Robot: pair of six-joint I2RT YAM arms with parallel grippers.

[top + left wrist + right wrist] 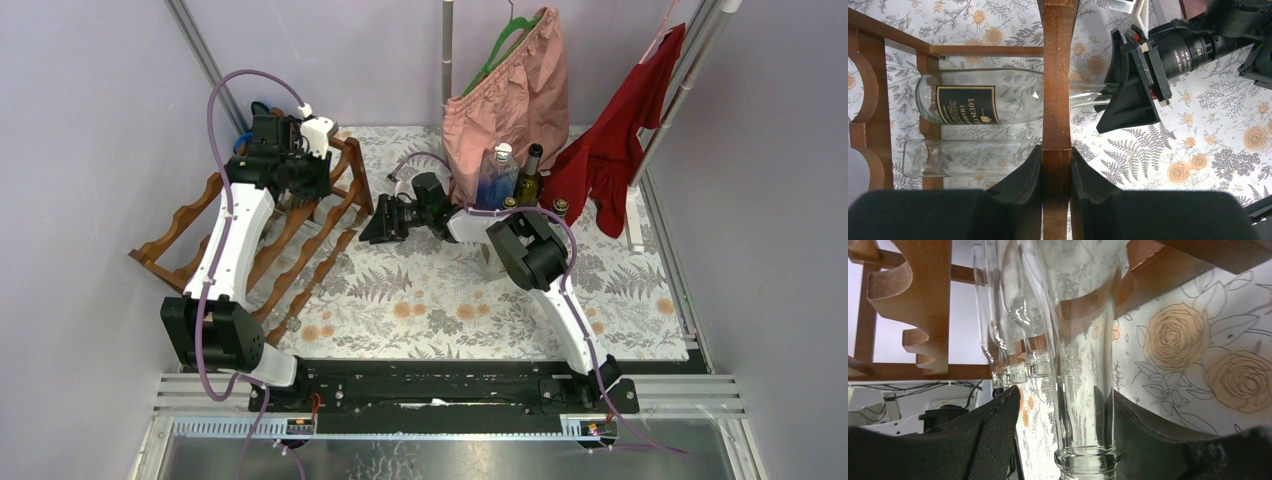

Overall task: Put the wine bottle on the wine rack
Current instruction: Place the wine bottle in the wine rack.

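We see the wine bottle (978, 102) lying on its side in the wine rack (1057, 75), by the left edge of the table (450, 300). Our left claw (1056, 155) squeezes a wooden bar of the rack. Our right claw (1068, 410) sits loose around the bottle's neck, with a gap on one side.

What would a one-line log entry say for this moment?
left gripper: shut on reddish-brown wooden wine rack rail | right gripper: open around black-labelled clear glass wine bottle neck | bottle: lying in rack
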